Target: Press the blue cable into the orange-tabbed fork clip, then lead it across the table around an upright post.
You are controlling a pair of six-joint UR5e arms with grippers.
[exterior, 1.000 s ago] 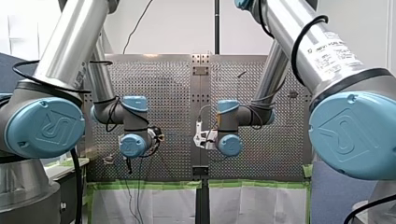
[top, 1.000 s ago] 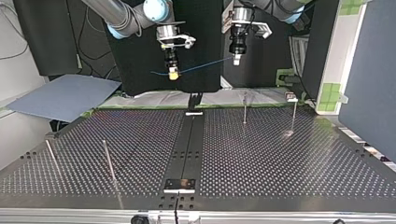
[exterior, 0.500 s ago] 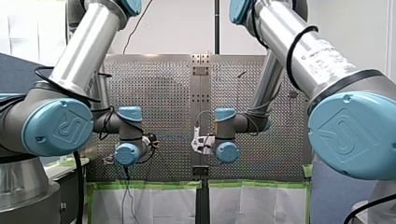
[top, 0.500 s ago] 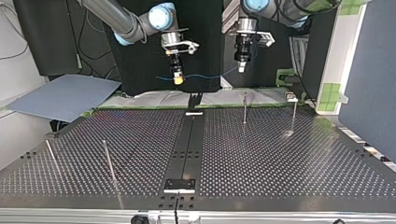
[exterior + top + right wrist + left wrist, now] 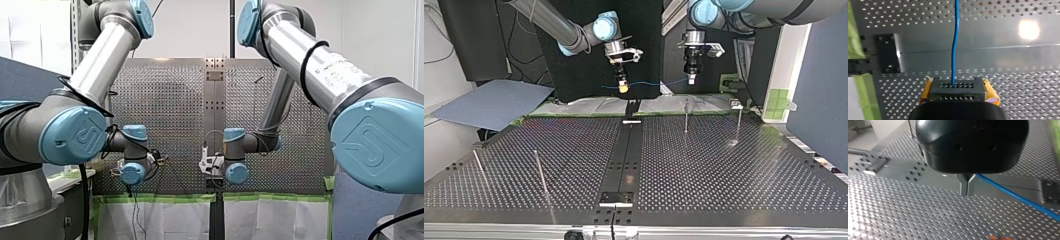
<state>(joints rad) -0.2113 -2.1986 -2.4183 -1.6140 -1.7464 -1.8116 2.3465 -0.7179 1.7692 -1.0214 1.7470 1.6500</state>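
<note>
Front view: my left arm (image 5: 100,55) and my right arm (image 5: 310,60) both reached down to wrists set low before the perforated table (image 5: 170,100); neither the fingers nor the cable could be made out here. Top view: the right gripper (image 5: 623,88), yellow-padded, and the left gripper (image 5: 692,78) hung side by side above the table's far edge, clear of its surface. The blue cable (image 5: 656,82) was stretched between them in the air, with a short tail beyond the right gripper. The upright posts (image 5: 685,116) stood bare, no cable near them. Left wrist view: the metal fingers (image 5: 964,185) were closed together, and the cable left them at the base and ran off above the table, so the pincer was judged clamped on it. An orange tab (image 5: 998,237) showed on the table below, probably the clip's, apart from the cable. Right wrist view: the yellow pads (image 5: 990,90) were drawn in on the cable, which ran straight ahead. Assessment: the cable was gripped at two points and carried. Seating it in the clip and routing it round a post both remained outstanding.
</note>
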